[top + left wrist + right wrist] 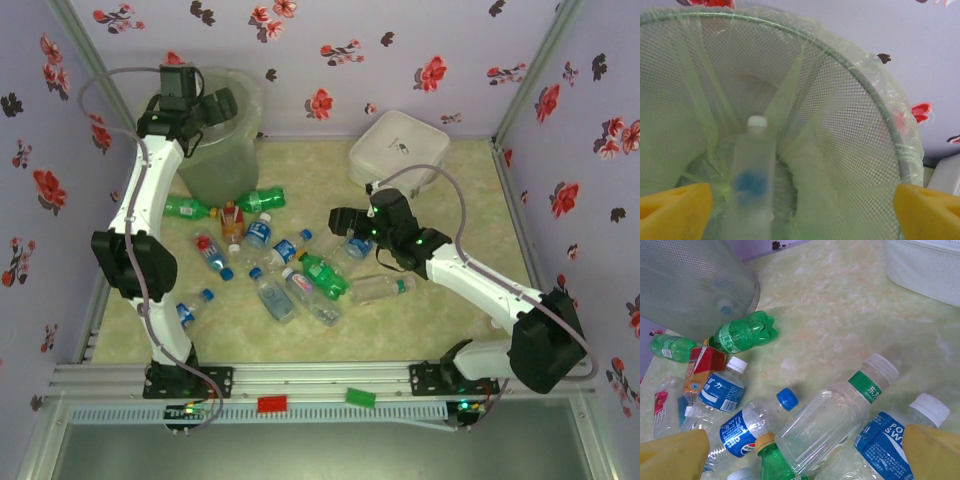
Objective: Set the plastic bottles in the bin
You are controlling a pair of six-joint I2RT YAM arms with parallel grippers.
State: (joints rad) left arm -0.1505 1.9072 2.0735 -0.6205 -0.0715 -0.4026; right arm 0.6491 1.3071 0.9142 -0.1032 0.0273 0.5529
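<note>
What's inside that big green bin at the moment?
A clear bottle with a white cap and blue label, inside the bag-lined bin. The bag's folds blur the bottom, so any others are hidden.

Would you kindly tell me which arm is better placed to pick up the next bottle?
The right, probably: the right hand hovers open over the pile, a clear green-labelled bottle directly below. The left hand is open over the bin, away from the pile.

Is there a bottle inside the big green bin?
Yes, a clear bottle with a white cap shows inside the bin, against its mesh wall.
</note>
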